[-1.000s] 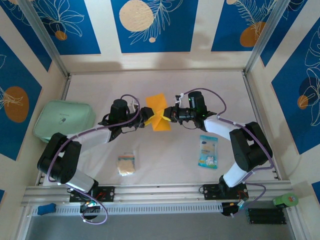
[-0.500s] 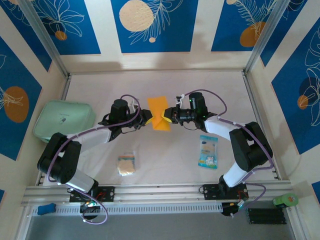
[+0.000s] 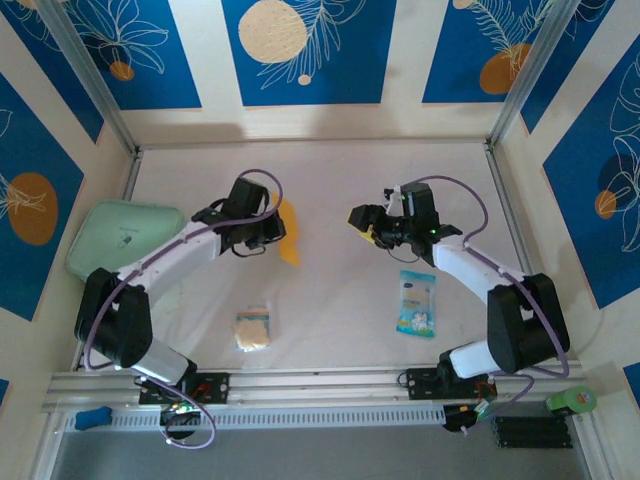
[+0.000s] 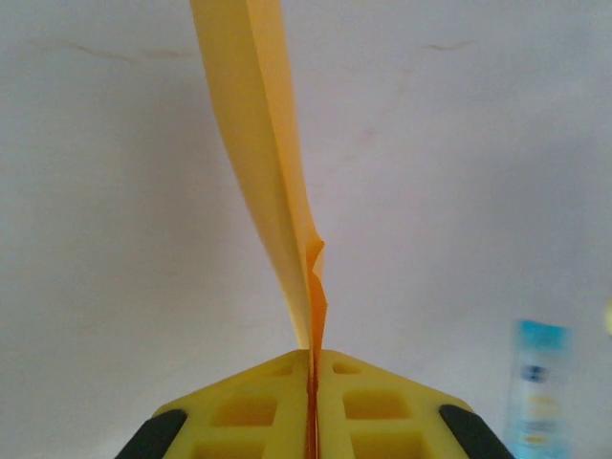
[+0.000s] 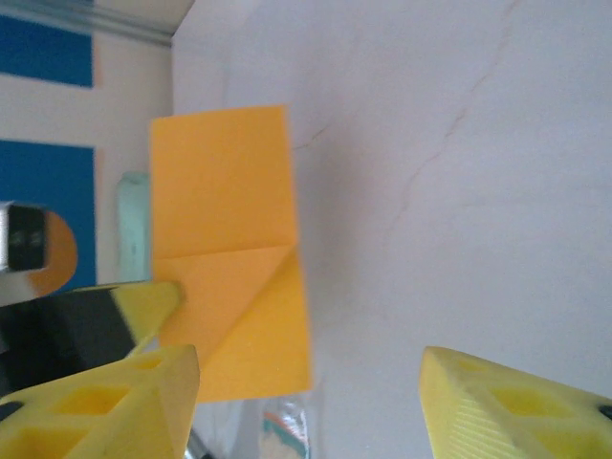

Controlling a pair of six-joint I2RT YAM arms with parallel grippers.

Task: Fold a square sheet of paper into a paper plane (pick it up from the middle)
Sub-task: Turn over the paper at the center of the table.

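Both fingers (image 4: 249,406) of the left claw (image 4: 311,378) are pinched tight on the lower edge of the folded orange-yellow sheet of paper (image 4: 263,143). The sheet stands edge-on straight ahead of them over the white table (image 4: 478,143), with a blue-white packet (image 4: 540,392) blurred off to their right. Farther across, the right claw (image 5: 311,382) gapes wide with nothing in it, well apart from the sheet, whose flat face with one slanted crease lies ahead and left of its fingers (image 5: 134,387).
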